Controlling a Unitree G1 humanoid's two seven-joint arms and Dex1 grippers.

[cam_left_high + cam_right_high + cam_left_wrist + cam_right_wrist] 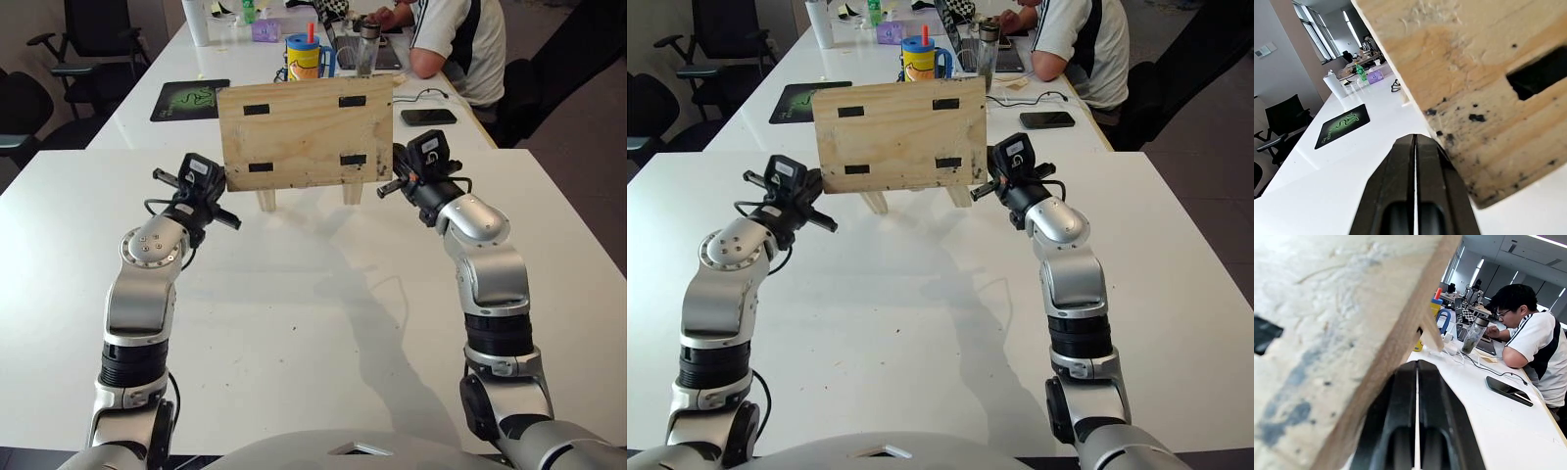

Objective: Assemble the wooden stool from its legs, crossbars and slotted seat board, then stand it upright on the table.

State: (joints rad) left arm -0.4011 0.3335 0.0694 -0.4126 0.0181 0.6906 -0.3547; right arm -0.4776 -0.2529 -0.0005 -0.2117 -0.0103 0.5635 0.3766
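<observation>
Left pincer [1414, 142] and right pincer [1418, 364] are each clenched with nothing between the fingers, tips against opposite side edges of the seat board [304, 132], perhaps touching. It stands tilted on two visible legs [266, 199] on the counter [294, 313].

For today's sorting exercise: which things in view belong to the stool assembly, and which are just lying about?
Job in hand: slotted seat board; legs below its lower edge; left gripper; right gripper.
Lying about: mouse mat; yellow mug; phone.
</observation>
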